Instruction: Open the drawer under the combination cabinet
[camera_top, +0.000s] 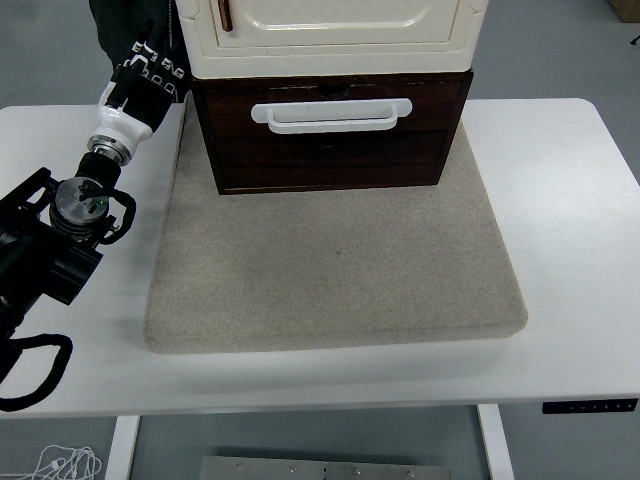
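Drawer: one dark brown drawer (330, 135) with one white handle (332, 114), closed, at 12 o'clock under the cream cabinet (335, 35).
Mat: one beige mat (330, 265) lay beneath it.
Table: one white table (570, 250); grey floor beyond.
Left hand: one left hand (140, 65) at 10 o'clock, beside the cabinet; finger state could not be told.
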